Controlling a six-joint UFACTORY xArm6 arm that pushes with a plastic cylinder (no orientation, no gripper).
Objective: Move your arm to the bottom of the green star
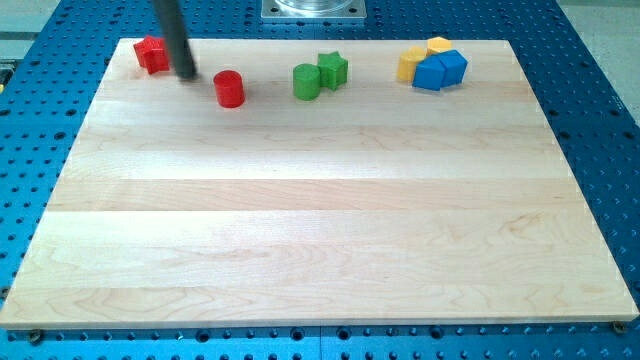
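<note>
All blocks sit along the surface's [320, 240] 12 o'clock edge. The green star [333, 69] touches a green cylinder [306, 82] at its 9 o'clock; its 6 o'clock side lies open. Between my tip [187, 74] and that spot stands the red cylinder [229, 89].

Light: bright, even, overhead | Shadows: short, soft, cast close beneath blocks on wooden board [320, 230] | Glare: faint sheen noted above board | Focus: sharp on board; rod [172, 35] slightly blurred | Distortion: board edges seen converging upward
</note>
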